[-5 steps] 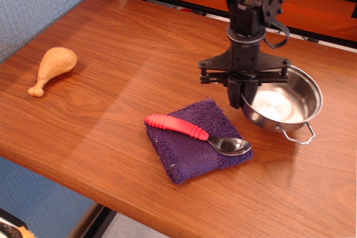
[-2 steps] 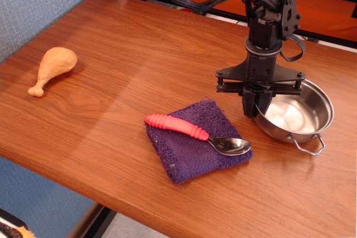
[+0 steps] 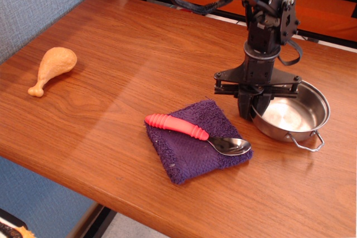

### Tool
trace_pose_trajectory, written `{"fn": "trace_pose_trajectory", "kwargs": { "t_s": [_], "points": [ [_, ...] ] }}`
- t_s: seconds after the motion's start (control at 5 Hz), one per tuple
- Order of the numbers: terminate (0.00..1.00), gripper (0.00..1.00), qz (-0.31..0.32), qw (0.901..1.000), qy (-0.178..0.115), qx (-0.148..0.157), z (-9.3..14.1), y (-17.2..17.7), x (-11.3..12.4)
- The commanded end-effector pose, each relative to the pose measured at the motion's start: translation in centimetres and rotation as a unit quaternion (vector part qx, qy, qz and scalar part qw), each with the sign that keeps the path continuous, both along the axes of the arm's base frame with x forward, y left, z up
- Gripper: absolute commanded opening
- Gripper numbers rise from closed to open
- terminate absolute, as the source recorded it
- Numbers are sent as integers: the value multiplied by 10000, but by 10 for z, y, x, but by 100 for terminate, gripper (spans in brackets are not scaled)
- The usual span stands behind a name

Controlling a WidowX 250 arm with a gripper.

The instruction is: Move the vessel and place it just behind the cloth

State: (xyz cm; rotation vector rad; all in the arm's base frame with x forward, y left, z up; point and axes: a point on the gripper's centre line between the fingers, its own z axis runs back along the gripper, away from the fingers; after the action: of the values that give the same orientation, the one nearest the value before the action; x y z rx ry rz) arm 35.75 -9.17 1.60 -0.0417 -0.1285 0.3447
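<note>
The vessel (image 3: 295,116), a small shiny steel pot with wire loop handles, is at the right of the table, just right of the cloth's far corner. My gripper (image 3: 251,110) stands upright over the pot's left rim, its black fingers closed on that rim. The dark purple cloth (image 3: 184,157) lies flat near the table's front edge, left of the pot and in front of it. I cannot tell whether the pot rests on the table or hangs just above it.
A spoon with a red handle (image 3: 176,126) lies across the cloth, its metal bowl at the cloth's right corner. A toy chicken drumstick (image 3: 53,66) lies at the far left. The table's (image 3: 128,54) front edge runs just below the cloth.
My gripper has carried the pot to the right, away from the cloth's right corner. In the last half second it eased back slightly to the left.
</note>
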Motion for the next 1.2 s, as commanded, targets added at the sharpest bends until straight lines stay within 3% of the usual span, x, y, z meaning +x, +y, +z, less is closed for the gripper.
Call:
{"fn": "trace_pose_trajectory", "kwargs": {
  "t_s": [0.0, 0.4, 0.8, 1.0],
  "points": [
    [0, 100, -193, 9996, -181, 132, 24, -2, -4],
    [0, 100, -486, 9977, -337, 330, 47, 6, -2],
    [0, 100, -1241, 9862, -677, 867, 77, 14, -20],
    [0, 100, -1273, 9869, -709, 688, 94, 20, -41]
  ]
}}
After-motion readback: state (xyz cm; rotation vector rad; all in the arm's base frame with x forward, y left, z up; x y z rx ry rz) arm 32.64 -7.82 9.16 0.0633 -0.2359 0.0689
